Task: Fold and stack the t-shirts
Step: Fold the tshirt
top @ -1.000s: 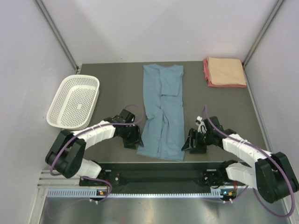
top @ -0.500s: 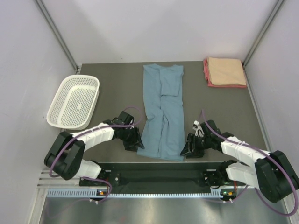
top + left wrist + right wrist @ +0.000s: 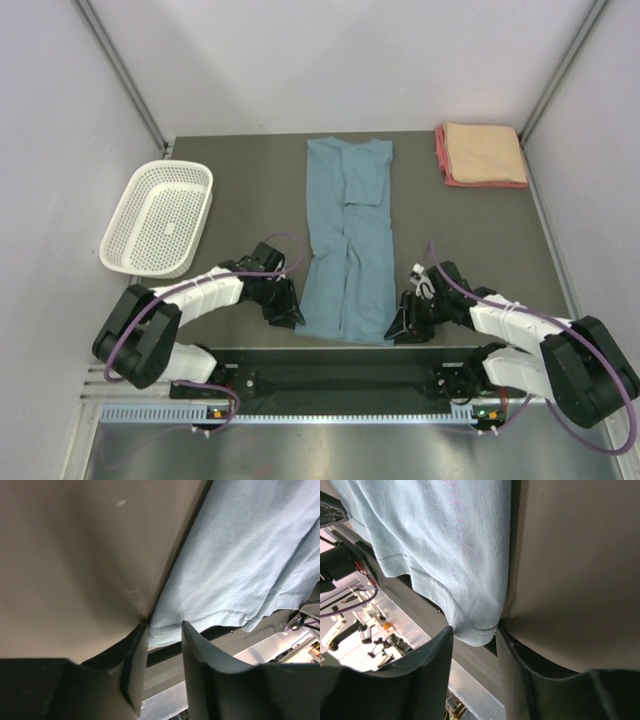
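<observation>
A long blue-grey t-shirt (image 3: pixel 348 240), folded lengthwise, lies down the middle of the table with its hem at the near edge. My left gripper (image 3: pixel 290 318) is open at the hem's left corner (image 3: pixel 165 632), and the corner sits between its fingers. My right gripper (image 3: pixel 398 328) is open at the hem's right corner (image 3: pixel 475 630), one finger on each side of it. A folded peach t-shirt (image 3: pixel 484 152) lies on a pink-red one (image 3: pixel 440 155) at the far right corner.
A white mesh basket (image 3: pixel 160 218) stands at the left of the table. The table's near edge and the black base rail (image 3: pixel 340 378) lie just in front of both grippers. Grey walls close in the sides.
Both grippers have moved toward the near edge and inward along the shirt's sides, reaching the two hem corners. The shirt has not moved.
</observation>
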`<state>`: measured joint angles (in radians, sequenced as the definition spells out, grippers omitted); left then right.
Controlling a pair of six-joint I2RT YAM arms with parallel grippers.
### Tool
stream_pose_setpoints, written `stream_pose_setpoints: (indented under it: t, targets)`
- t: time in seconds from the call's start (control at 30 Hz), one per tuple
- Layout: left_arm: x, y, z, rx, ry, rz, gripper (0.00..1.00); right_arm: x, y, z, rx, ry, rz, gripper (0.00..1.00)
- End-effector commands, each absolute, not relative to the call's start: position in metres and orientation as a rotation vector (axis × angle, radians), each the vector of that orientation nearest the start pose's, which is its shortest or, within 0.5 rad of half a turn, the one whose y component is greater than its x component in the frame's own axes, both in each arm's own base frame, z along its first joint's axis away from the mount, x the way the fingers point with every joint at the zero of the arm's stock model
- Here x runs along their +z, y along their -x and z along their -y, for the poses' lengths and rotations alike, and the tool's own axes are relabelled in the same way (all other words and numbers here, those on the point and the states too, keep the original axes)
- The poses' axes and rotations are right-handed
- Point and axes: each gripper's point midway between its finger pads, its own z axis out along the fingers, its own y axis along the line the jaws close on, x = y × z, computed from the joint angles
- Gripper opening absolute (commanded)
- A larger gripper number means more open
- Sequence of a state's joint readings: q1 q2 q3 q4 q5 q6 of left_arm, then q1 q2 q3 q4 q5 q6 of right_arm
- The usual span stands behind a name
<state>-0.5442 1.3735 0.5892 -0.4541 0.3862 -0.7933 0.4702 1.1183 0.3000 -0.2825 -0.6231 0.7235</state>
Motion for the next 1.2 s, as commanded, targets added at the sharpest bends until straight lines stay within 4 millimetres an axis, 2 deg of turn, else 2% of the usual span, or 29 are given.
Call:
stream_pose_setpoints:
  t: [0.0,0.1,0.13,0.17,0.27,0.33,0.47,0.8,0.83,0.87,0.93,0.97,1.03,1.17]
  targets:
    - [0.003,-0.134,0.183,-0.668,0.282,-3.056,0.37,-0.002,-0.092,-0.182,1.046,-0.170,-2.958,0.39]
    - [0.004,-0.130,0.185,-0.704,0.291,-3.055,0.30,-0.004,-0.091,-0.183,1.053,-0.168,-2.957,0.28]
    - [0.003,-0.128,0.184,-0.710,0.300,-3.060,0.18,-0.004,-0.091,-0.183,1.054,-0.166,-2.959,0.16]
    - [0.005,-0.126,0.186,-0.729,0.302,-3.062,0.14,-0.004,-0.091,-0.182,1.051,-0.157,-2.956,0.11]
    - [0.009,-0.121,0.186,-0.762,0.306,-3.054,0.00,-0.003,-0.089,-0.179,1.034,-0.133,-2.962,0.03]
    - [0.012,-0.117,0.184,-0.770,0.323,-3.041,0.00,-0.002,-0.089,-0.176,1.003,-0.124,-2.965,0.00]
    - [0.014,-0.109,0.180,-0.775,0.337,-3.037,0.00,-0.001,-0.083,-0.171,0.979,-0.058,-2.981,0.00]
    - [0.018,-0.108,0.188,-0.808,0.328,-3.039,0.00,0.013,-0.088,-0.178,1.050,-0.012,-2.900,0.00]
    - [0.019,-0.107,0.188,-0.811,0.320,-3.037,0.02,0.013,-0.089,-0.178,1.057,-0.011,-2.896,0.00]
    - [0.021,-0.108,0.189,-0.821,0.313,-3.029,0.10,0.013,-0.088,-0.179,1.065,-0.015,-2.904,0.00]
    - [0.022,-0.106,0.188,-0.827,0.312,-3.022,0.35,0.013,-0.089,-0.181,1.076,-0.015,-2.899,0.00]
    - [0.025,-0.107,0.188,-0.837,0.305,-3.004,0.40,0.013,-0.090,-0.181,1.078,-0.015,-2.901,0.00]
    - [0.025,-0.104,0.186,-0.840,0.306,-3.001,0.47,0.013,-0.091,-0.182,1.076,-0.015,-2.899,0.00]
    - [0.020,-0.098,0.189,-0.878,0.318,-3.017,0.45,0.014,-0.093,-0.182,1.076,-0.012,-2.889,0.00]
